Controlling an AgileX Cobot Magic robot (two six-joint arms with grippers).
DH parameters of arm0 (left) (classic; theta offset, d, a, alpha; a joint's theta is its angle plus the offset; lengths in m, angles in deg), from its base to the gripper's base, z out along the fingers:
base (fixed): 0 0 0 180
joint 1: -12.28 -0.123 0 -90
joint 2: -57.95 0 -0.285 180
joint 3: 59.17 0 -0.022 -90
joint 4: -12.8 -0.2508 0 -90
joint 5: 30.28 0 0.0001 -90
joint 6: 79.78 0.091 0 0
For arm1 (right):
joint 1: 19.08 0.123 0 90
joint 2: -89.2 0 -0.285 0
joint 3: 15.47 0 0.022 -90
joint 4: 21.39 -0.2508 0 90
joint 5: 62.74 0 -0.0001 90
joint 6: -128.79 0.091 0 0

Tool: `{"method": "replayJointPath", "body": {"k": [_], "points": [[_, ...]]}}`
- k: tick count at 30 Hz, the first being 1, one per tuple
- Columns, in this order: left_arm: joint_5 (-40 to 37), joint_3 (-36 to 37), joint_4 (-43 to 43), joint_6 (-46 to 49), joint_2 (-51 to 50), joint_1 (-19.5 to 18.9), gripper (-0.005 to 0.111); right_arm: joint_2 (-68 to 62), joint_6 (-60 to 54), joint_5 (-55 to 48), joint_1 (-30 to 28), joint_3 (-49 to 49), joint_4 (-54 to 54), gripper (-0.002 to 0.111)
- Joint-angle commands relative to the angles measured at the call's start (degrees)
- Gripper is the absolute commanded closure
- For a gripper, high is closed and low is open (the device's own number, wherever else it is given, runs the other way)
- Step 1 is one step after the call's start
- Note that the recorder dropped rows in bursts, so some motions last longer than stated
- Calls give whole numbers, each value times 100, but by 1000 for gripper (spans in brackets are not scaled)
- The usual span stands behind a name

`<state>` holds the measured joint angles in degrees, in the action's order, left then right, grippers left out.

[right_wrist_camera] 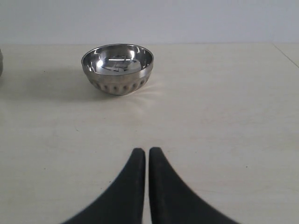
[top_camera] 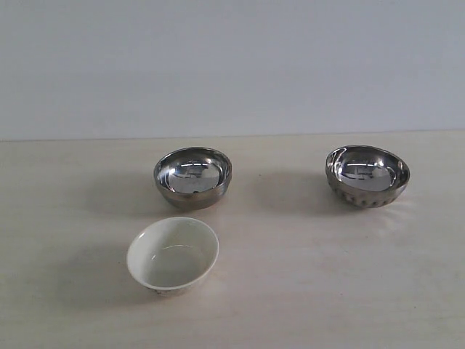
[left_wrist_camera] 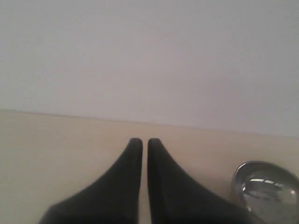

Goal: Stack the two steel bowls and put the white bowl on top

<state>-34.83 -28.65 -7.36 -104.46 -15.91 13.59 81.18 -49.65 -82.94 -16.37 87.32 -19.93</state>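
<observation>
A smooth steel bowl [top_camera: 192, 177] stands upright at mid-table, and a dimpled steel bowl [top_camera: 367, 175] stands apart from it to the right. Nearer the front, left of centre, sits the white bowl [top_camera: 173, 254], tilted slightly. Neither arm appears in the exterior view. My left gripper [left_wrist_camera: 141, 142] is shut with nothing in it; a steel bowl [left_wrist_camera: 266, 189] shows off to one side of it. My right gripper [right_wrist_camera: 143, 152] is also shut and empty, with the dimpled steel bowl [right_wrist_camera: 117, 68] some way ahead of its tips.
The pale wooden table [top_camera: 305, 276] runs back to a plain grey-white wall [top_camera: 232, 65]. An edge of another steel bowl [right_wrist_camera: 1, 63] peeks in at the border of the right wrist view. A table edge line [right_wrist_camera: 286, 55] shows there too.
</observation>
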Motion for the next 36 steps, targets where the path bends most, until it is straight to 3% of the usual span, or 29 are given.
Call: {"method": "replayJointPath", "body": {"k": [1,4,8,12,18,21,24,29,31,33,36], "points": [[-995,-828,24,418,-982,190,103,24,-21,58,-41,0,39,108],[-1595,-1369,285,496,-1662,340,103,24,-21,58,-41,0,39,108],[-1803,-1845,955,1148,-2374,518,103,24,-21,58,-41,0,39,108],[-1613,-2004,1911,1649,-2859,560,103,24,-21,58,-41,0,39,108],[-1061,-2004,2385,1718,-3163,588,103,24,-21,58,-41,0,39,108],[-1156,-2125,2385,2023,-3417,588,102,24,-21,58,-41,0,39,108],[-1495,-2319,2472,2023,-3680,601,83,24,-21,58,-41,0,39,108],[-1627,-2551,2550,2069,-3973,738,18,24,-21,58,-41,0,39,108],[-1627,-2645,2605,2304,-4062,846,2,24,-21,58,-41,0,39,108],[-1627,-2769,2765,2539,-4176,981,0,24,-21,58,-41,0,39,108],[-1632,-3186,3152,2686,-4534,1308,13,24,-21,58,-41,0,39,108]]}}
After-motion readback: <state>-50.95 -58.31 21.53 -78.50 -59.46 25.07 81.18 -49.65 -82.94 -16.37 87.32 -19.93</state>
